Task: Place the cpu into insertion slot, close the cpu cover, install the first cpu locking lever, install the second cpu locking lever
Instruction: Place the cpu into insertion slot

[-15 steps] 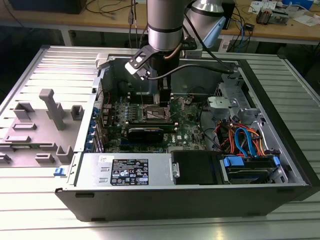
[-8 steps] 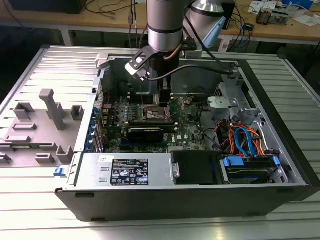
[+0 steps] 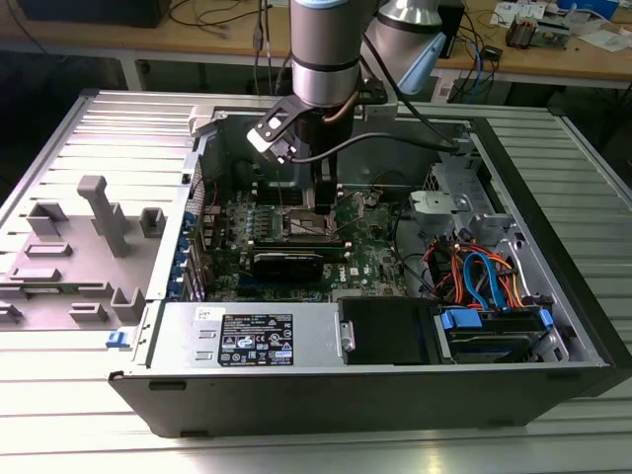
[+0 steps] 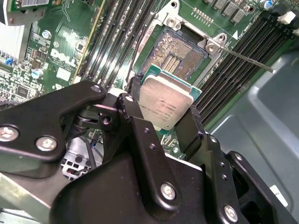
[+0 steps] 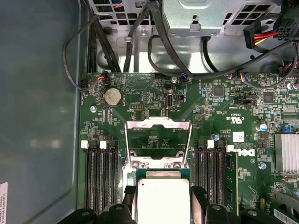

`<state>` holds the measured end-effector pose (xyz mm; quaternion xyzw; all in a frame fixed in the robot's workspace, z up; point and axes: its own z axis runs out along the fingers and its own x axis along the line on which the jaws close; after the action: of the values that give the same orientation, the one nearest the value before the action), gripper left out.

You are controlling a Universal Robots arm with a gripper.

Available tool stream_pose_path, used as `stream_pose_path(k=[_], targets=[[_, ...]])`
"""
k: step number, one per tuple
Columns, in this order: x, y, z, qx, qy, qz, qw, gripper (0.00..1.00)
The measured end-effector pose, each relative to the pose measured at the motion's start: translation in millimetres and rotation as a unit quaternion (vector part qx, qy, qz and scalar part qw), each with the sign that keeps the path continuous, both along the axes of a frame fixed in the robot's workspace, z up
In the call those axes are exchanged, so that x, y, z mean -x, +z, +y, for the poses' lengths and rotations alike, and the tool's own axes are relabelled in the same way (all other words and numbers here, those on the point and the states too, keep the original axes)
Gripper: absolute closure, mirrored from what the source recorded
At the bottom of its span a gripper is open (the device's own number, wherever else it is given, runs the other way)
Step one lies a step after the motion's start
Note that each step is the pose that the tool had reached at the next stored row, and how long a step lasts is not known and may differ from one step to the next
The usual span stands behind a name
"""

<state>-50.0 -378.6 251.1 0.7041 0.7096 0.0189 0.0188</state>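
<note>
My gripper [image 4: 163, 100] is shut on the cpu [image 4: 164, 106], a small square chip with a silvery top pinched at two opposite edges. The cpu hangs tilted just above the green motherboard [image 4: 51, 60], over the near edge of the insertion slot [image 4: 180, 51], whose dark contact field lies bare. In the first wrist view the cpu [image 5: 162, 196] sits between the black fingers [image 5: 199, 198], and the cpu cover [image 5: 159, 124] stands folded back beyond it. A thin locking lever [image 4: 247, 58] sticks out sideways from the socket. In the exterior view the gripper [image 3: 321, 197] reaches down into the open computer case.
Long black memory slots [image 5: 98, 177] flank the socket on both sides. A black card [image 3: 286, 262] lies in front of it. The power supply [image 3: 257, 336], drive cage and coloured cables [image 3: 484, 281] fill the case's near side. A grey fixture [image 3: 99, 227] stands at the exterior view's left.
</note>
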Motion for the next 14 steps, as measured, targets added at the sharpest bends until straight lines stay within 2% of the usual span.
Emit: stream_pose_path(k=[4,14], targets=[[0.2,-3.3,0.1,0.0001,0.000,0.0000,1.0000,0.46],[0.2,-4.6,2.1,-0.0008,0.000,-0.0001,1.0000,0.46]])
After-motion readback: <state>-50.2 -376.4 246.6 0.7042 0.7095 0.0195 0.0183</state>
